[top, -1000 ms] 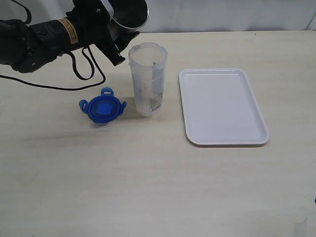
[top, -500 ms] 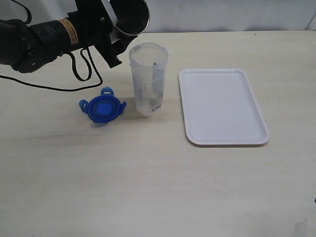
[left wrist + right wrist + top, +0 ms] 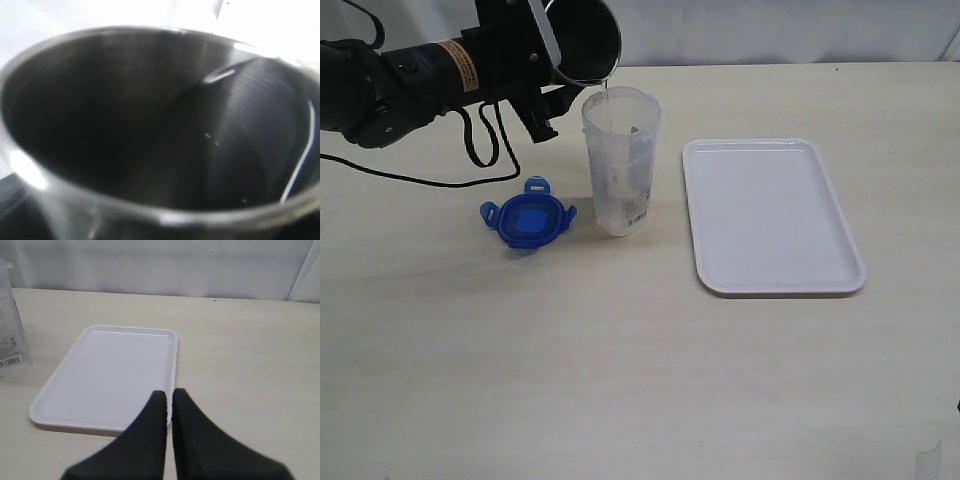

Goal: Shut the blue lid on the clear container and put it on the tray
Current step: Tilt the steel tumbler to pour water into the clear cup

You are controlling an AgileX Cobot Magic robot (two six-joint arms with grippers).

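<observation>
The clear container (image 3: 620,165) stands upright and open on the table, between the blue lid (image 3: 527,221) and the white tray (image 3: 770,215). The lid lies flat on the table to the container's left. My left gripper (image 3: 555,72) is shut on a steel cup (image 3: 582,38), which is tilted with its lip just above the container's rim. The cup's dark inside (image 3: 150,125) fills the left wrist view and hides the fingers. My right gripper (image 3: 169,396) is shut and empty, hovering near the tray's (image 3: 100,370) edge, with the container (image 3: 10,325) beyond it.
A black cable (image 3: 480,150) loops from the left arm down onto the table behind the lid. The tray holds nothing. Bare table spreads across the whole front half.
The left arm has tilted the steel cup further in place, keeping its lip over the container's rim. Lid, container, tray and right gripper have not moved.
</observation>
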